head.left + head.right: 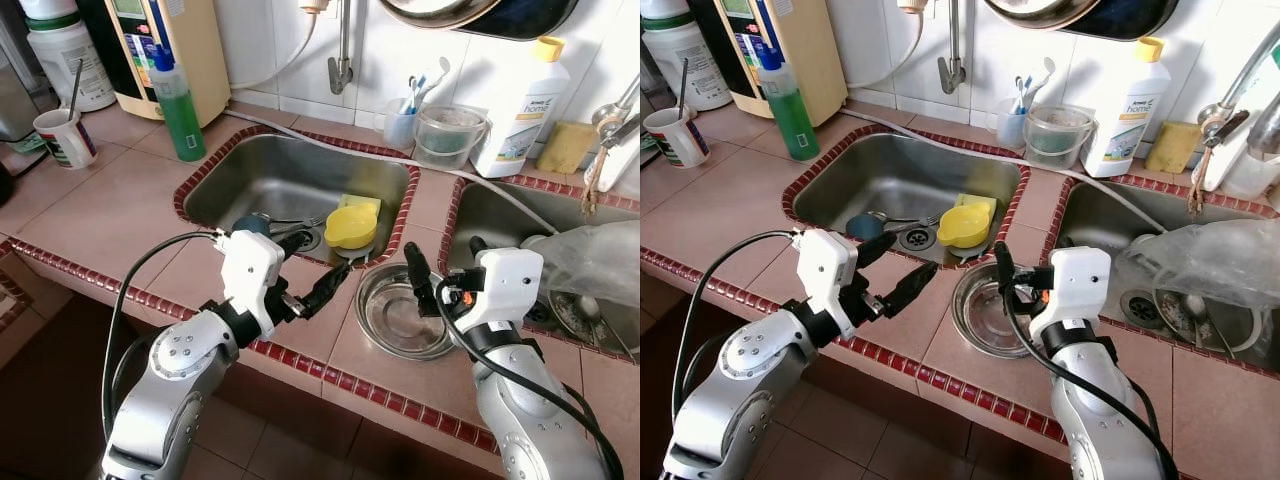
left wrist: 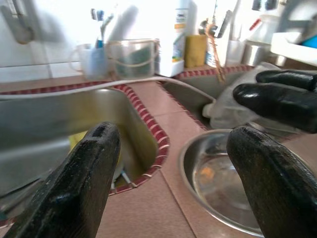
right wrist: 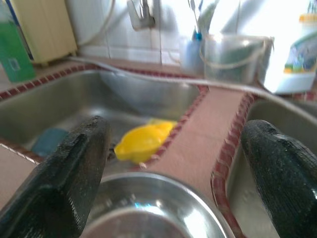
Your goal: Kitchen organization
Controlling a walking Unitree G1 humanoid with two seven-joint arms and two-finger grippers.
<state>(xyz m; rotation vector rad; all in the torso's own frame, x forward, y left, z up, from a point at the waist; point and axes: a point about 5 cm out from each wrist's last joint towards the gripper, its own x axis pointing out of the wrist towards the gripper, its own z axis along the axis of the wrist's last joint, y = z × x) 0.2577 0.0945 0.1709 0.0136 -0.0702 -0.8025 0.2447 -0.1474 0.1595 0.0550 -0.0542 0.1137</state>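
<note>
From the head camera's left eye, a tiled bench (image 1: 110, 215) edged in red trim carries two steel sinks. The left sink (image 1: 290, 175) holds a yellow cup (image 1: 351, 227) near its right front corner, with cutlery and a blue thing by the drain. A steel bowl (image 1: 400, 312) stands on the strip between the sinks, close to the bench's front edge. The left gripper (image 1: 305, 268) hovers over the front rim of the left sink, fingers spread. The right gripper (image 1: 440, 270) hangs over the bowl's right rim, fingers parted. A green bottle (image 1: 180, 105) stands at the left sink's back left corner; a white mug (image 1: 64, 137) sits toward the bench's left edge.

The right eye shows a white detergent bottle (image 1: 1127, 112), a clear tub (image 1: 1056, 136) and a toothbrush cup (image 1: 1013, 122) along the back wall, and a crumpled plastic bag (image 1: 1215, 265) in the right sink (image 1: 1095, 225).

In the left wrist view, the two black fingers (image 2: 74, 188) stand wide apart, with the bowl between them and the right gripper's fingers beyond.

In the right wrist view, the fingers (image 3: 64, 173) are spread, framing the bowl's rim and the yellow cup.
</note>
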